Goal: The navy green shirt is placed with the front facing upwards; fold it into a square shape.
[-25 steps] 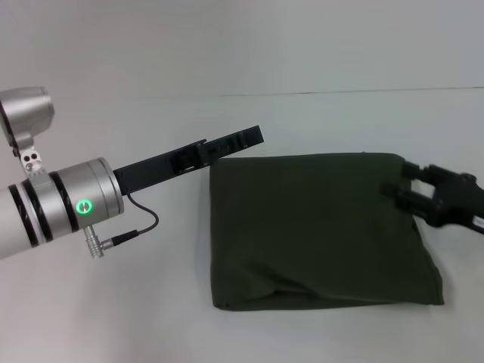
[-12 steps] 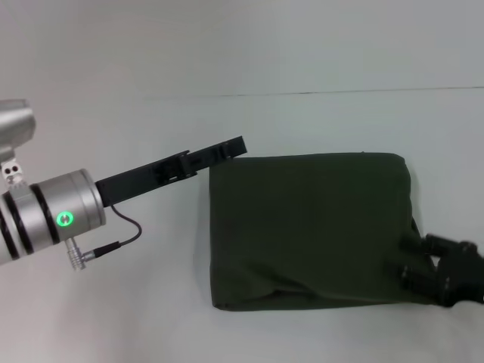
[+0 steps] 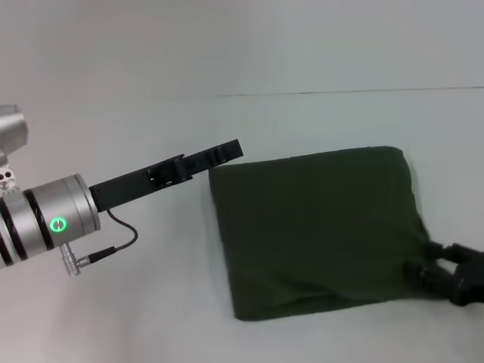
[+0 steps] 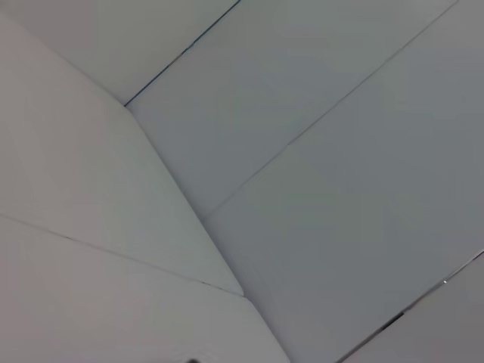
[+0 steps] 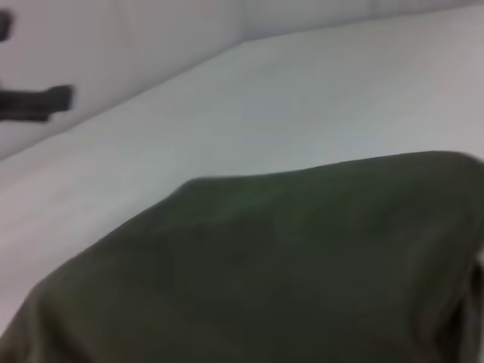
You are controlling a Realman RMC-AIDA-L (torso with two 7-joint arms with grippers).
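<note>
— Dark olive cloth: the shirt (image 3: 318, 231) lies folded into a rough square on the white table (image 3: 151, 302), plain side up, slightly skewed, its near edge puffed where the layers stack. No print shows.

— And the right gripper (image 3: 435, 261)?

— At the shirt's near right corner, low on the table. The cloth bunches into a point right at its fingers, but they are partly open, not pinching that corner, and the contact itself is hard to make out. The lower half of its wrist view is filled with green fabric (image 5: 265, 265) up close.

— The left gripper (image 3: 219, 153)?

— Raised just beside the shirt's far left corner, apart from the cloth, holding nothing. Its fingers are spread wide open; its own camera sees only pale panels.
</note>
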